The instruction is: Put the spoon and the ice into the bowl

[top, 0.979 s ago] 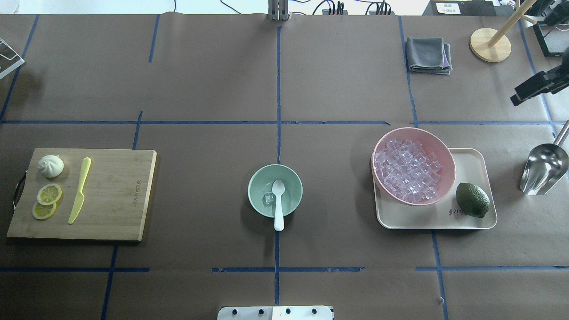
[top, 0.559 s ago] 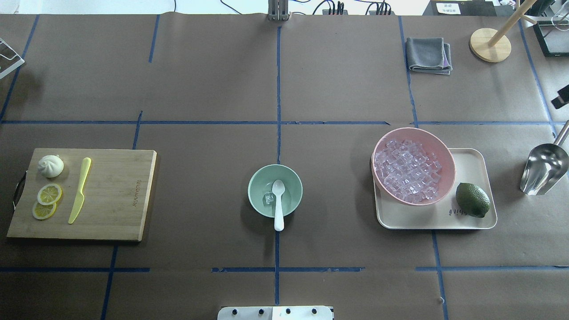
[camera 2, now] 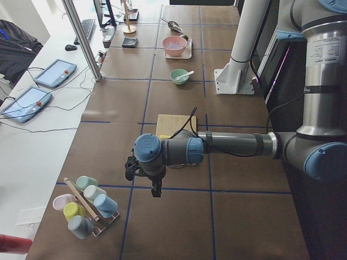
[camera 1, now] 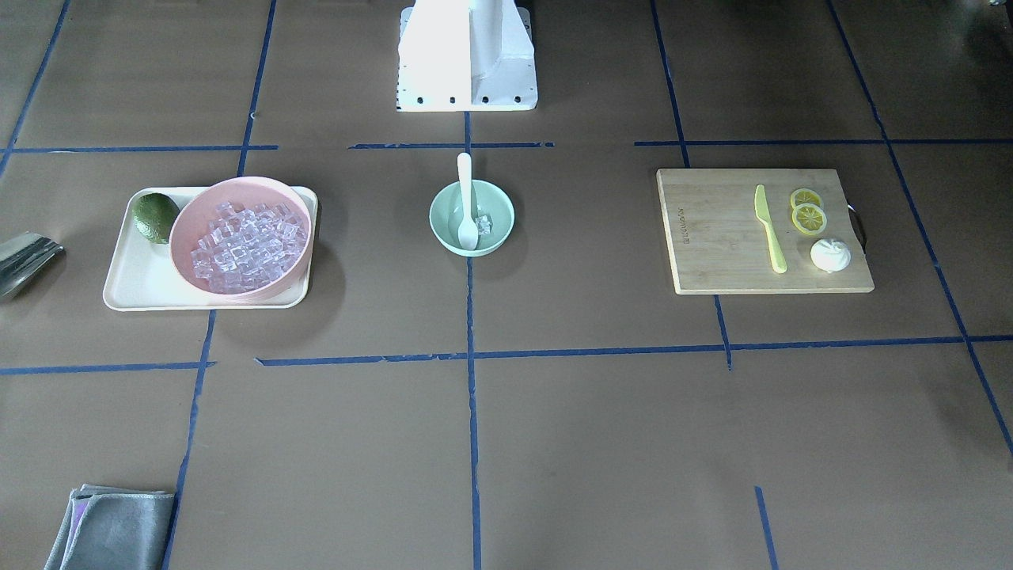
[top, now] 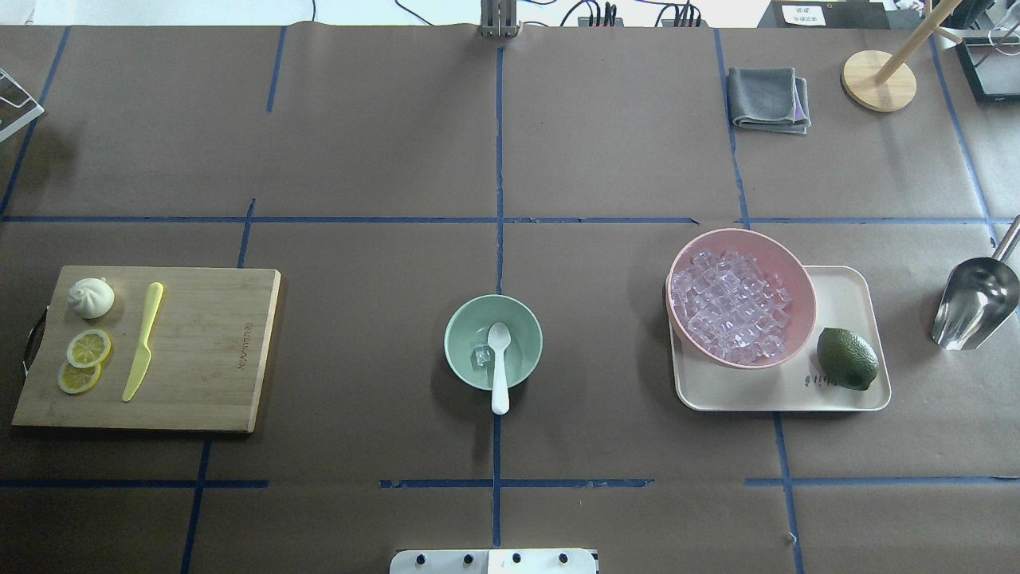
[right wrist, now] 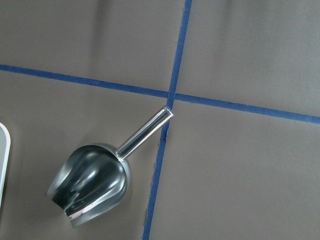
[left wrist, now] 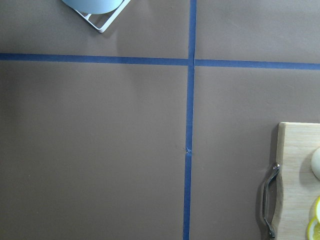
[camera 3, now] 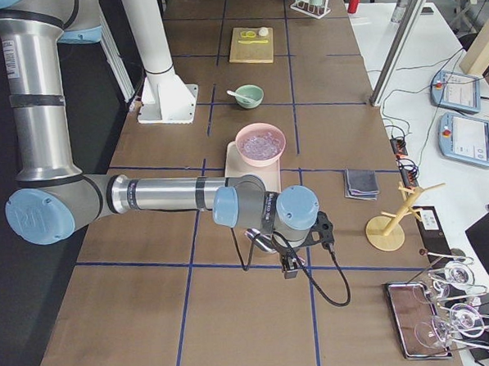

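The table was covered in brown paper crossed by blue tape lines. At the left of the overhead view, a bamboo cutting board carried a white bun, two lemon slices and a yellow-green knife.

At the centre stood the mint-green bowl. The spoon rested with its scoop inside and its handle over the rim nearest the robot's base. One ice cube sat in the bowl just beside the spoon.

Further right, a cream tray held a pink bowl with a heap of ice, and a dark avocado. A steel scoop lay near the right edge. A folded grey cloth and a wooden stand sat at the far corner.

In the side view, a white bench ran along the table and held tablets and cables. A rack of pastel cups stood at the table's left end.

The left gripper hung over bare paper beyond the board, and the right gripper hung above the scoop. I could not tell whether the fingers of either were apart or together.

A burned-in mark on the board and small print on the tray were too small to read.
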`<state>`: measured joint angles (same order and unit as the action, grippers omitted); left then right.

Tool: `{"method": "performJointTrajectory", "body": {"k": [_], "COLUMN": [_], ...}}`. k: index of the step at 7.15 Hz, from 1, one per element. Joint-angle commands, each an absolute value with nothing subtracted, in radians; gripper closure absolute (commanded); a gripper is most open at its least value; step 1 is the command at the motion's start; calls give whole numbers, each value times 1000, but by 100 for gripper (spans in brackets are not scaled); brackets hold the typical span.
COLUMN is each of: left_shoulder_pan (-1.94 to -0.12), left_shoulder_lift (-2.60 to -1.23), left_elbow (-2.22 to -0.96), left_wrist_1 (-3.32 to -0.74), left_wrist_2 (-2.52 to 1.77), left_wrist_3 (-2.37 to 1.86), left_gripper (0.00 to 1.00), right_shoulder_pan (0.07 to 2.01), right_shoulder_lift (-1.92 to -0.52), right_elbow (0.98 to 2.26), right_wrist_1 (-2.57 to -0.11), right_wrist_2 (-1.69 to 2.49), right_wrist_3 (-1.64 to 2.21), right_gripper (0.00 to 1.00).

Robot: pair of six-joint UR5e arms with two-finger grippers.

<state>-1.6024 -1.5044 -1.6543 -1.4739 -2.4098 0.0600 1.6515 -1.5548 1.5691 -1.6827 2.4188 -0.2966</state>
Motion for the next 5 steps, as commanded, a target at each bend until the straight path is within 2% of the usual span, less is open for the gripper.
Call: {"method": "performJointTrajectory", "body": {"k": [1,5], "left_shoulder_pan": [-1603,-1601], "left_shoulder_lift": [-1500,-1500], "left_elbow": [-1657,-1652], "left_wrist_1": [-1474,-1474], "left_wrist_2": [-2410,-2410], "left_wrist_3": [61,63], "left_gripper": [0,0], "right_shoulder_pan": [1654,1654], "right_shoulder_lift": [-1578,-1588], "right_elbow": [1555,1548], "right_wrist_1": [-1619,-1529], "right_wrist_2": [2410,2404], "right_wrist_3": [-287,-124], "right_gripper": [0,0]}}
